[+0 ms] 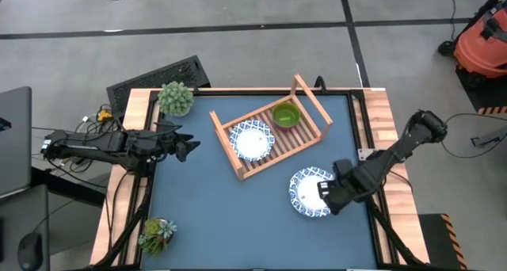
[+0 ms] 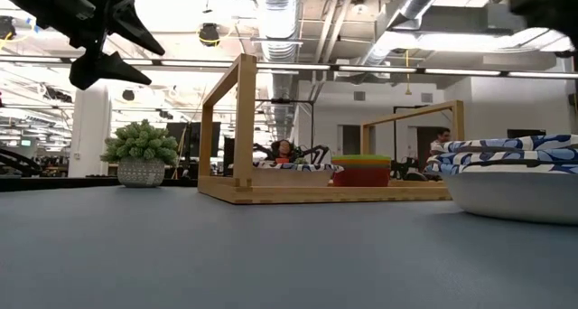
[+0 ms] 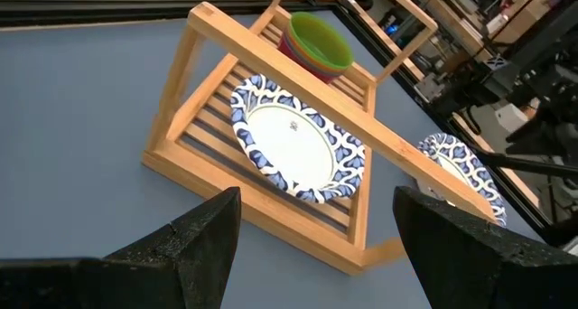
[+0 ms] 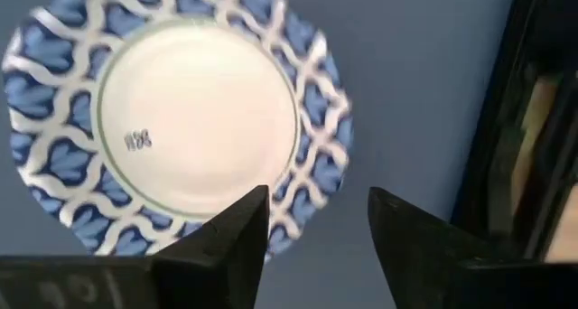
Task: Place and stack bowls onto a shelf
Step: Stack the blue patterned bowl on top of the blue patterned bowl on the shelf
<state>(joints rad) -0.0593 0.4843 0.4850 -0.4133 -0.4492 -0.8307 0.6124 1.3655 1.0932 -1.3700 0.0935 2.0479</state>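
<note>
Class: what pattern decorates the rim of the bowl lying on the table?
Blue-and-white lattice on the bowl's rim, clearest in the right wrist view.

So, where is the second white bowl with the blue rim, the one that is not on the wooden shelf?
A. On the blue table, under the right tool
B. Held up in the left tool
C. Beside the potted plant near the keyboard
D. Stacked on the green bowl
A: the second white bowl lies on the table outside the shelf, with the open right tool just above its rim.
</note>
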